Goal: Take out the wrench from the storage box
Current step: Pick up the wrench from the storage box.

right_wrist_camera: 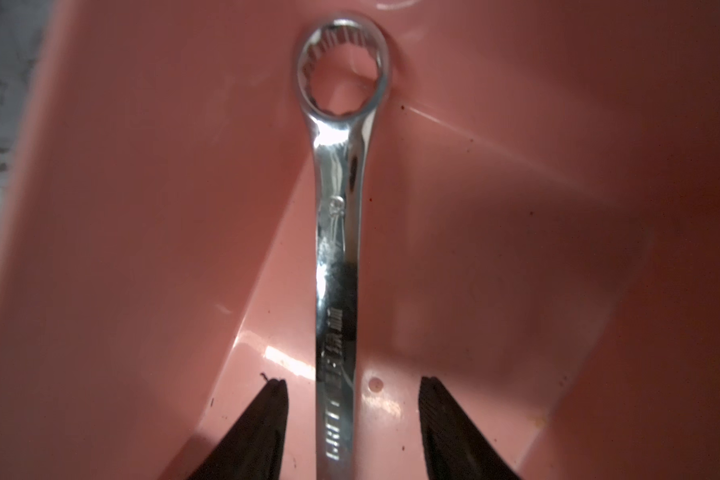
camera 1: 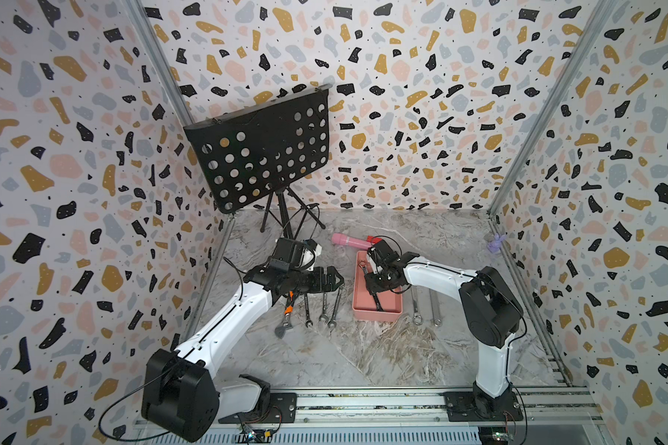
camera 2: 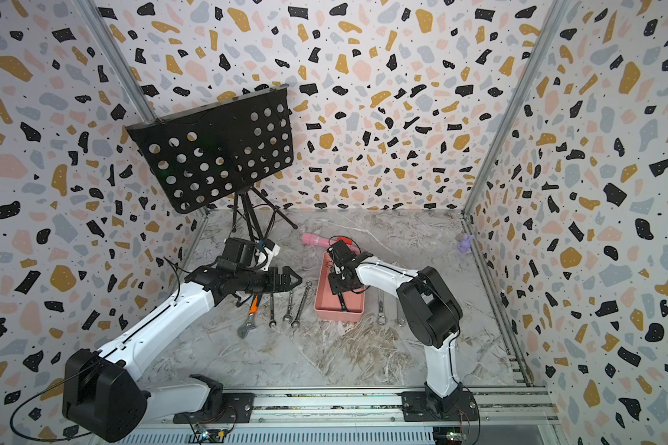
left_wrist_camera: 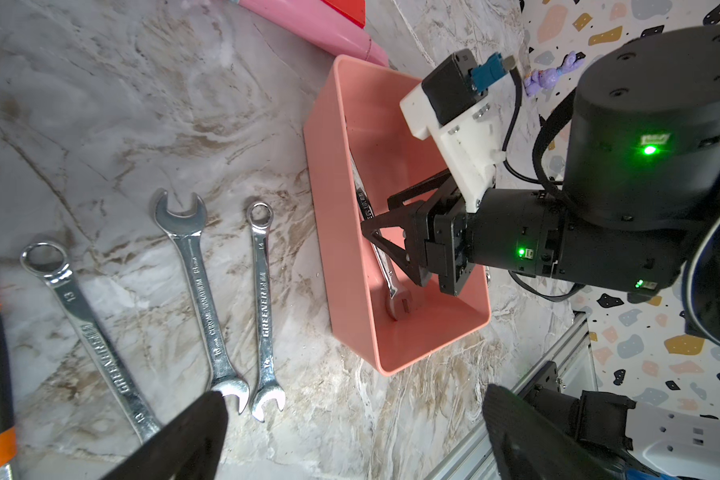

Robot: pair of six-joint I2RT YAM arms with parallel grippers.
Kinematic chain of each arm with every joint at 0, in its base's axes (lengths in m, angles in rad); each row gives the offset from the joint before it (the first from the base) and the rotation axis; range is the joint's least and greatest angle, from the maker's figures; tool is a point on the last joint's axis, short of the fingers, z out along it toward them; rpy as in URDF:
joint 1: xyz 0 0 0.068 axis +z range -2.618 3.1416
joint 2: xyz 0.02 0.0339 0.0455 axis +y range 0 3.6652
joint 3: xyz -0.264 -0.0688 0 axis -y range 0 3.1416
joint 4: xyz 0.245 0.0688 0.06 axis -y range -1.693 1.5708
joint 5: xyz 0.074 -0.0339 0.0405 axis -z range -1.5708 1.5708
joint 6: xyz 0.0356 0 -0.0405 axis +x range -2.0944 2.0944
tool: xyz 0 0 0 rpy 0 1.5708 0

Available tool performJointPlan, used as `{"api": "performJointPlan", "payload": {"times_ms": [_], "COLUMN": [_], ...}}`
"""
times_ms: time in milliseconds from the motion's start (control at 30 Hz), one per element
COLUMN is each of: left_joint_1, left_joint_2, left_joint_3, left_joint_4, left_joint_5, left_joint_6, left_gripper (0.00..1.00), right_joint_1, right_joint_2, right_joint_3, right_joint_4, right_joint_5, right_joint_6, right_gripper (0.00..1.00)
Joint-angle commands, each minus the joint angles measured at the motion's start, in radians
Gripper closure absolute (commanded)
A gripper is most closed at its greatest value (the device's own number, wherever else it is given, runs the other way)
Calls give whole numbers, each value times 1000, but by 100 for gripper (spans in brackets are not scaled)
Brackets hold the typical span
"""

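Wrench [right_wrist_camera: 337, 249]: inside storage box [left_wrist_camera: 350, 291], on its floor, not lifted out. Lies lengthwise, with the shank passing between the fingers [right_wrist_camera: 262, 436] of the right gripper [right_wrist_camera: 354, 382]. Ring end sits ahead of the fingertips, close to the box's end wall; open end shows in the left wrist view behind the jaws.

Right jaws: parted, straddling the shank, with a visible gap on each side. No contact seen. One long wall stands close outside one finger; wider bare floor lies outside the other.

Left gripper [left_wrist_camera: 354, 392]: jaws spread wide, holding nothing, hovering above marble table [left_wrist_camera: 121, 124]. Three loose wrenches [left_wrist_camera: 200, 291] lie side by side ahead of its fingertips, apart from the box wall, with bare table between.
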State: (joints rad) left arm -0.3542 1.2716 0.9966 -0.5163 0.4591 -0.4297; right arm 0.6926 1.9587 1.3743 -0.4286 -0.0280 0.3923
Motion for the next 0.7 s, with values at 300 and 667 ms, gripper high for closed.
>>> {"api": "performJointPlan", "payload": {"times_ms": [300,667], "left_joint_1": [7,8], "left_joint_2": [-7,-15], "left_joint_3": [-15,-24], "left_joint_4": [-1,-1], "left_joint_5": [-10,-7], "left_joint_6": [27,19], "left_gripper": [0,0], "right_joint_1": [9,12], "right_joint_2": [72,41], "right_joint_3": [52,102], "right_joint_4": [49,-50], "right_joint_5": [-18,19], "right_joint_6": [22,30], "right_gripper": [63,90]}}
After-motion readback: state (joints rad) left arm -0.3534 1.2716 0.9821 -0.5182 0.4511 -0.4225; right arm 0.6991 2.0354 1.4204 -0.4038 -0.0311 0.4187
